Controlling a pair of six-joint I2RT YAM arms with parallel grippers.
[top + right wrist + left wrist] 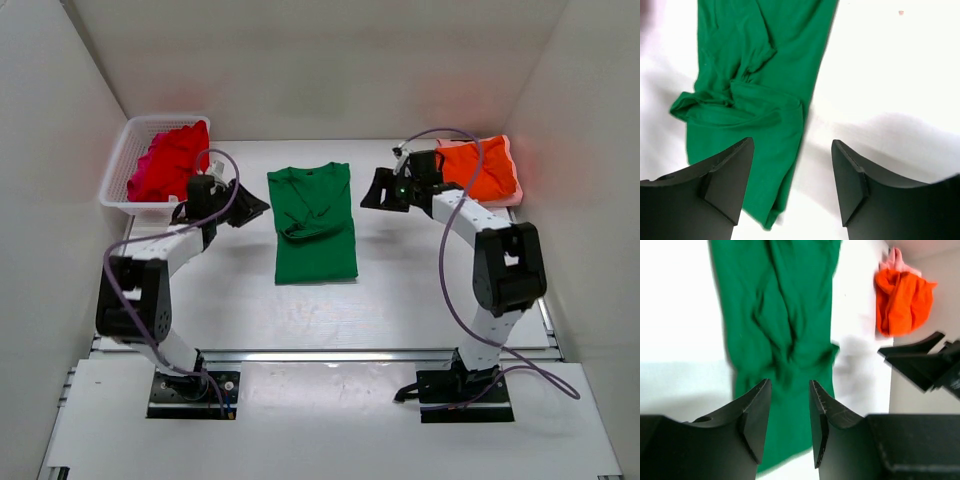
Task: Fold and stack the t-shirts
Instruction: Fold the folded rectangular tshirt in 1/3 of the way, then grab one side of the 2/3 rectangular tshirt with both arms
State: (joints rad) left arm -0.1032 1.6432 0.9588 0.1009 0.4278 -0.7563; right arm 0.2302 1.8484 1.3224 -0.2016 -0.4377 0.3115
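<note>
Landmark: bright green cloth t-shirt (315,225), lying flat on the white tabletop (400,290) midway between the two arms.
- Collar end points away from the arm bases.
- Both sides are turned in, so it forms a long upright rectangle.
- A bunched ridge of cloth crosses its middle, heavier toward its left edge. The left wrist view (780,325) shows this as creases, and the right wrist view (755,95) as a rolled fold.

Left gripper (255,209): just off the green shirt's left edge, level with its upper half, and not touching the cloth.
- Its own camera (790,385) shows the fingers a narrow gap apart with nothing between them, and green cloth below.

Right gripper (372,193): just off the green shirt's right edge, near the collar end.
- Its own camera (792,145) shows the fingers spread wide and empty, above the shirt's edge and bare table.

Other items:
- Orange cloth t-shirt (478,170): folded, well to the right of the green shirt by the far right wall, resting on pink cloth (508,150).
- Red and magenta cloth shirts (170,162): heaped in a white plastic lattice basket (120,165), far left of the green shirt.
</note>
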